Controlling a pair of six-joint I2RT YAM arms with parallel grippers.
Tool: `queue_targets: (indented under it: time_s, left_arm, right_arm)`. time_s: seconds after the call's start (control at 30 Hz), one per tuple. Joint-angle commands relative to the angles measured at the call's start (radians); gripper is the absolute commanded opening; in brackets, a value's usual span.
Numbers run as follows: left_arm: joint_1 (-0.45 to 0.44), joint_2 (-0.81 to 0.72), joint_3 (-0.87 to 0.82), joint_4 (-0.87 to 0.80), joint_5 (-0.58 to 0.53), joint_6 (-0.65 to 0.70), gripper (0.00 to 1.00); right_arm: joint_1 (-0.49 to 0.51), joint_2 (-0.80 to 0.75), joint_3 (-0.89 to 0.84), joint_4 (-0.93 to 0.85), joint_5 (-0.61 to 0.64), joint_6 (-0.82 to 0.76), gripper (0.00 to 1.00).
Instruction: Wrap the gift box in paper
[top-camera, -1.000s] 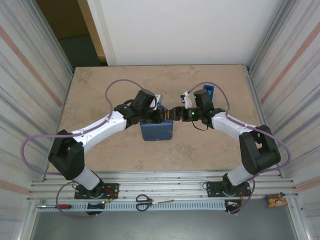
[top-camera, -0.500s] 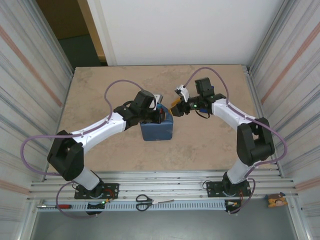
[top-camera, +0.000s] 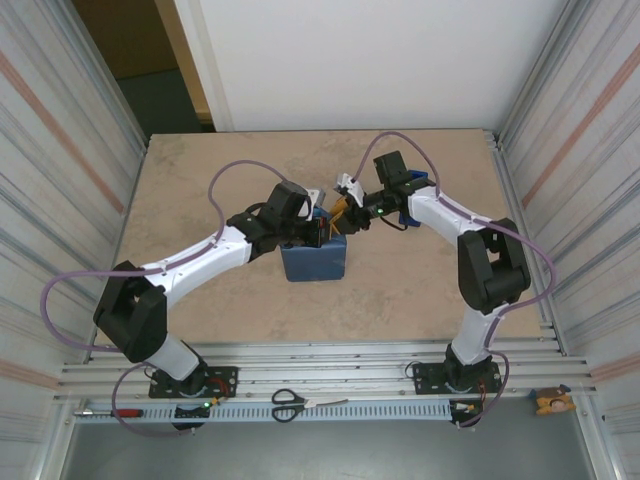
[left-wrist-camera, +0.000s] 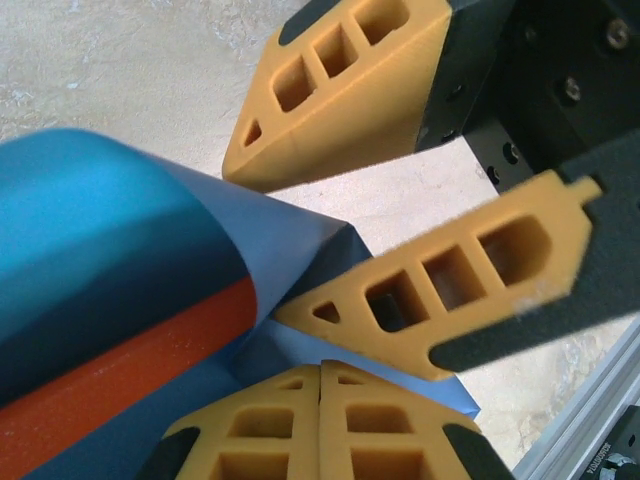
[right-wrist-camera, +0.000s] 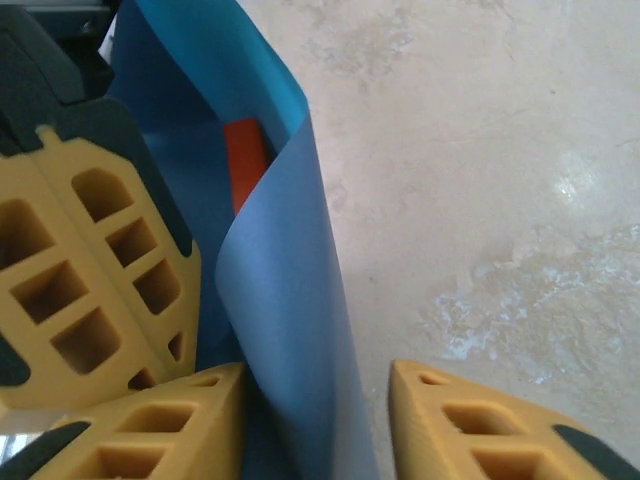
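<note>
Seen from above, the right gripper has swung in over the last second to the far right corner of the large thin blue paper sheet folded over the box in mid-table, beside the left gripper. The left wrist view shows the left fingers pressed together on the paper and a strip of the small orange gift box uncovered. In the right wrist view a standing fold of paper sits between the right gripper's spread fingers, nearer one pad, so a lopsided close could crease or tear it, or tug the sheet out from under the left gripper.
</note>
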Motion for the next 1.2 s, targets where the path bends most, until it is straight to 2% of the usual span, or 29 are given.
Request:
queue_targets:
  time_s: [0.0,0.23,0.27,0.4,0.5,0.6,0.7,0.77,0.9,0.93,1.07,1.1,1.13,1.17]
  left_arm:
    - [-0.009,0.015,-0.043,-0.092,-0.003,0.012,0.00]
    - [-0.009,0.023,-0.043,-0.084,0.007,0.012,0.00]
    - [-0.009,0.023,-0.043,-0.086,0.006,0.012,0.00]
    - [-0.009,0.016,-0.052,-0.081,0.001,0.008,0.00]
    - [-0.009,0.015,-0.059,-0.073,0.000,0.006,0.00]
    - [-0.009,0.017,-0.054,-0.075,0.003,0.008,0.00]
    - [-0.009,0.015,-0.054,-0.075,0.003,0.008,0.00]
    - [-0.009,0.015,-0.052,-0.078,0.000,0.013,0.00]
    - [-0.009,0.016,-0.051,-0.079,-0.001,0.013,0.00]
    - [-0.009,0.017,-0.049,-0.079,0.001,0.013,0.00]
    - [-0.009,0.015,-0.051,-0.078,0.001,0.013,0.00]
    - [-0.009,0.015,-0.050,-0.079,0.000,0.012,0.00]
    - [-0.009,0.014,-0.051,-0.078,0.001,0.013,0.00]
    - [-0.009,0.013,-0.053,-0.078,0.000,0.012,0.00]
  right_arm:
    - [0.006,0.032,0.044,-0.089,-0.040,-0.056,0.33]
    - [0.008,0.024,0.054,-0.114,-0.030,-0.066,0.02]
    - [0.009,0.024,0.056,-0.112,-0.030,-0.066,0.00]
    - [0.012,0.021,0.062,-0.103,-0.023,-0.058,0.02]
    - [0.018,0.022,0.072,-0.074,-0.028,-0.032,0.22]
    - [0.024,0.032,0.083,-0.043,-0.047,-0.017,0.24]
    - [0.030,0.050,0.106,-0.039,-0.053,-0.009,0.34]
    - [0.034,0.061,0.119,-0.052,-0.059,-0.017,0.28]
    - [0.033,0.069,0.133,-0.049,-0.067,-0.012,0.05]
    - [0.032,0.068,0.133,-0.047,-0.071,-0.011,0.02]
    - [0.031,0.057,0.134,-0.023,-0.090,0.017,0.02]
    - [0.031,0.056,0.134,-0.013,-0.094,0.027,0.08]
    - [0.031,0.056,0.134,0.000,-0.097,0.043,0.20]
    - [0.031,0.060,0.133,0.020,-0.101,0.063,0.23]
